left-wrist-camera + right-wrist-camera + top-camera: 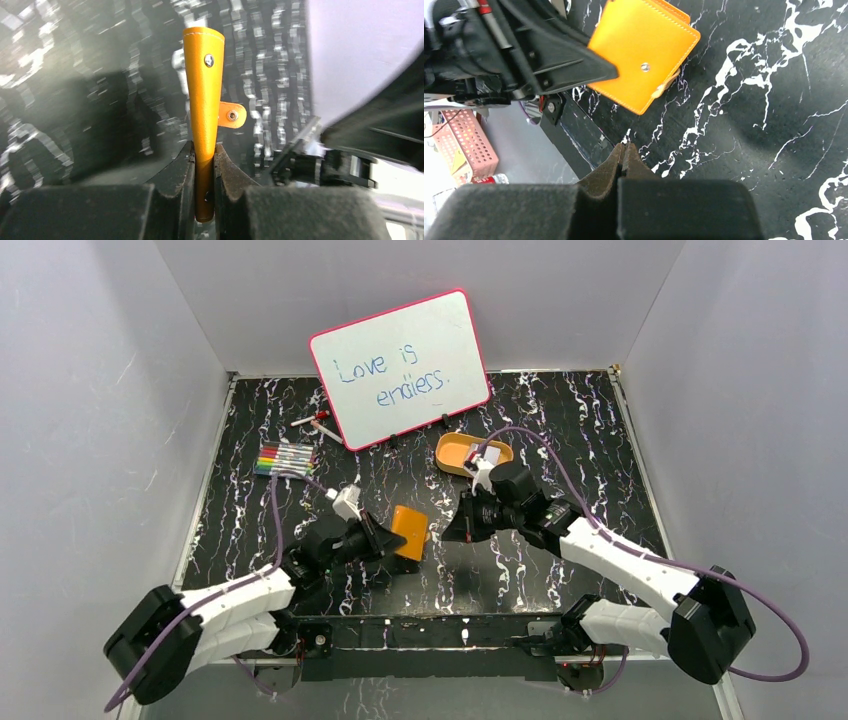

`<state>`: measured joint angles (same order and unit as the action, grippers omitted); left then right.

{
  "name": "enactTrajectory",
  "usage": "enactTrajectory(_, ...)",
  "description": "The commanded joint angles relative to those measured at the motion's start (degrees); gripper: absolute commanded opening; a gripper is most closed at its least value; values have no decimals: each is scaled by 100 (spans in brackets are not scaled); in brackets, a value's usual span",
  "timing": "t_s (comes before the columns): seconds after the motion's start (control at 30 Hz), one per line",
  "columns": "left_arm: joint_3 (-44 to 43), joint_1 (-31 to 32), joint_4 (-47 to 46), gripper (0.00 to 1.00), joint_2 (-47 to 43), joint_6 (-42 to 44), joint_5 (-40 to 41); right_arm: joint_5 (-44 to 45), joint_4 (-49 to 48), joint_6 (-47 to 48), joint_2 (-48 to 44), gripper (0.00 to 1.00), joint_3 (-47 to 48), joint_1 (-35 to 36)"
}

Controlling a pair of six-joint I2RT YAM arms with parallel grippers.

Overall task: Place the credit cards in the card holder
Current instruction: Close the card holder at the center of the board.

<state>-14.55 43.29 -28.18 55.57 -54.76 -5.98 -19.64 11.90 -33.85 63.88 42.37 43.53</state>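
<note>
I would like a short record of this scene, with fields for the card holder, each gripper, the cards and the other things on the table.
target: card holder, orange, folded, snap tab unfastened
left arm: left gripper shut on the card holder, gripping one edge
right arm: right gripper shut, nothing between its fingers, near the card holder
cards: credit cards not clearly visible in any view
background: orange tray, whiteboard, markers
</note>
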Motion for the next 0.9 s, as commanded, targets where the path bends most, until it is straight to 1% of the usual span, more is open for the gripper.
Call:
enactTrajectory(0.0, 422, -19, -863, 0, 510, -431, 311, -112, -313, 50, 133, 0, -200, 12)
enactTrajectory(0.23, 664, 33, -1364, 0, 1249, -459, 511, -112, -313, 50, 774, 0, -666, -99)
enactTrajectory(0.4, 767, 34, -1355, 0, 1575, -692, 866, -112, -313, 50, 981, 0, -992, -178)
enactTrajectory(0.53, 760, 71, -1205, 0, 1708, -959, 1118, -112, -313, 50, 1064, 0, -914, -137)
enactTrajectory(0.63, 639, 269, -969, 0, 1735, -1124, 1585, -112, -313, 50, 1258, 0, -614, -50)
enactTrajectory(0.77, 450, 887, -818, 0, 1882, -1285, 2498, -112, -313, 50, 1455, 0, -210, 1)
enactTrajectory(0.8, 373, 1006, -742, 0, 1966, -1328, 2715, 834, -1419, 248, 1569, 58, -51, 25)
enactTrajectory(0.83, 294, 1119, -659, 0, 2065, -1382, 2878, 820, -1888, -1000, 1679, 68, 136, 45)
enactTrajectory(0.87, 226, 1180, -594, 0, 2176, -1449, 2991, 929, -1780, -1101, 1783, 71, 339, 69)
